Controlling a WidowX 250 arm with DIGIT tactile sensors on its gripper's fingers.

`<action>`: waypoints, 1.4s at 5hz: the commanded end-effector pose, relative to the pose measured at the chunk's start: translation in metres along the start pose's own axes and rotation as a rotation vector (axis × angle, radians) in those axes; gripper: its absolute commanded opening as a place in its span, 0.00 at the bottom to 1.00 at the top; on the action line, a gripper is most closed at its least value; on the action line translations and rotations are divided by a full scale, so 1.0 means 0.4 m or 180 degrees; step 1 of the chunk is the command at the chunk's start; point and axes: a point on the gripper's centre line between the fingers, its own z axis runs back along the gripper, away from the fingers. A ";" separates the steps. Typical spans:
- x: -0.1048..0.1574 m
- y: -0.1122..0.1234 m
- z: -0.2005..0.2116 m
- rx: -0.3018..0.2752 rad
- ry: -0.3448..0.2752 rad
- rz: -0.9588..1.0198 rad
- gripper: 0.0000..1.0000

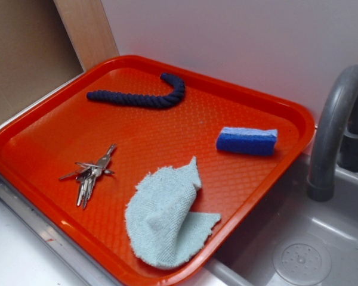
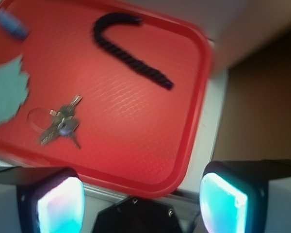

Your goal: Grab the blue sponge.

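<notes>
The blue sponge (image 1: pixel 246 140) lies flat on the right side of the red tray (image 1: pixel 59 107), pale layer up. In the wrist view the blue sponge (image 2: pixel 11 23) shows blurred at the top left corner. My gripper (image 2: pixel 141 191) hangs high above the tray's left corner, far from the sponge. Its two glowing pads (image 2: pixel 62 206) stand wide apart with nothing between them. The gripper is out of the exterior view.
On the tray lie a dark navy rope (image 1: pixel 142 96), a bunch of keys (image 1: pixel 90 174) and a pale blue-grey cloth (image 1: pixel 167 217). A grey faucet (image 1: pixel 334 125) and sink basin (image 1: pixel 298 250) stand to the right. A white wall rises behind.
</notes>
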 end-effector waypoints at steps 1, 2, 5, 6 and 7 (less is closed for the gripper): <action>0.137 -0.168 -0.042 -0.0185 -0.0274 -0.1535 1.00; 0.220 -0.243 -0.061 -0.0299 -0.0542 -0.1930 1.00; 0.394 -0.358 -0.215 -0.0706 -0.0314 -0.2250 1.00; 0.433 -0.397 -0.270 -0.0780 -0.0147 -0.2371 1.00; 0.458 -0.430 -0.296 -0.0800 -0.0049 -0.2492 1.00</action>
